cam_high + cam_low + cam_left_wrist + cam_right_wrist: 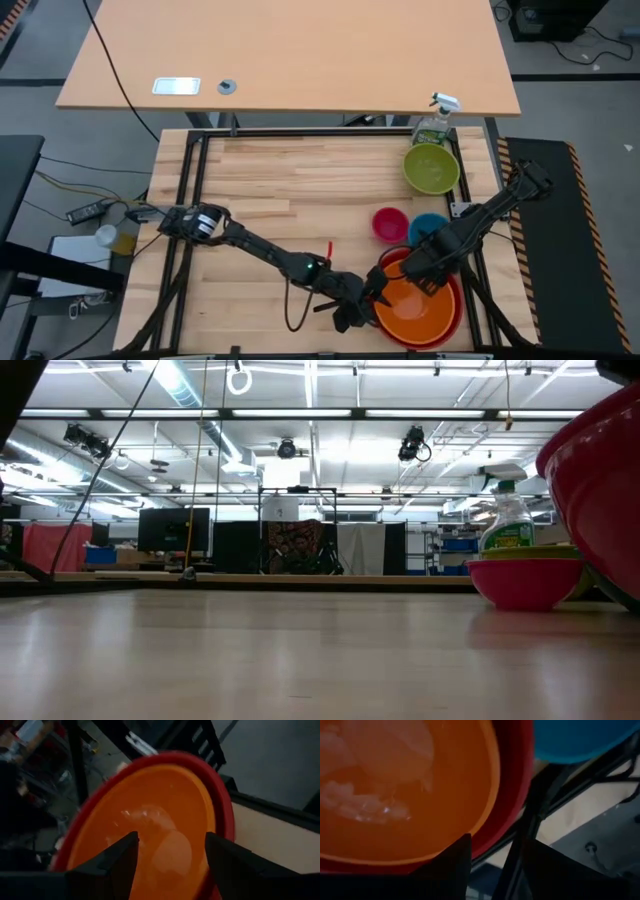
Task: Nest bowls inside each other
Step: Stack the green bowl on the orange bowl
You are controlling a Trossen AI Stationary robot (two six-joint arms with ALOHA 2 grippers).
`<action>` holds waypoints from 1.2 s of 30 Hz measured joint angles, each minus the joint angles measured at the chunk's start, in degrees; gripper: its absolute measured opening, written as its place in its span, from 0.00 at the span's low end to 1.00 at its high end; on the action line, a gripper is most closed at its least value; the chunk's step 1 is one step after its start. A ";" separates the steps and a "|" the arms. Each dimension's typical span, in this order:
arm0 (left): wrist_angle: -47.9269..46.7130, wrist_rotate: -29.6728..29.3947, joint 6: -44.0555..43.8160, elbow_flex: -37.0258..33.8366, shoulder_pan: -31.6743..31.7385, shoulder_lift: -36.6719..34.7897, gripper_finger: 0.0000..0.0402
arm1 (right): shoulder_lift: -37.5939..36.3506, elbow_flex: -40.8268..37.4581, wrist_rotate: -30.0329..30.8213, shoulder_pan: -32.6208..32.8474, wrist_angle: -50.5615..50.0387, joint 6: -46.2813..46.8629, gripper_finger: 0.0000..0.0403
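Note:
The orange bowl sits nested in the red bowl at the table's near right. My left gripper stands open at that stack's left rim, its fingers over the orange bowl. My right gripper hangs open above the stack's far rim, pointing steeply down. Its fingers stand just past the red rim. The pink bowl and the blue bowl rest side by side on the table beyond the stack. The lime green bowl stands farther back.
A green spray bottle with a white trigger stands at the far right corner behind the green bowl. The table's black frame runs close along the right of the stack. The left and middle of the wooden tabletop are bare.

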 joint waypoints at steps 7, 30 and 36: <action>-0.14 -0.07 -0.49 0.00 0.91 -0.84 0.58 | -2.30 3.05 15.43 0.12 -3.40 -1.47 0.43; 21.61 -7.77 -5.61 -35.39 7.11 -23.45 0.58 | -13.12 -11.74 44.04 -20.34 -2.04 -16.01 0.43; 24.05 -8.41 -10.49 -52.06 7.05 -36.60 0.58 | -11.83 -12.24 45.48 -30.79 3.54 -24.57 0.43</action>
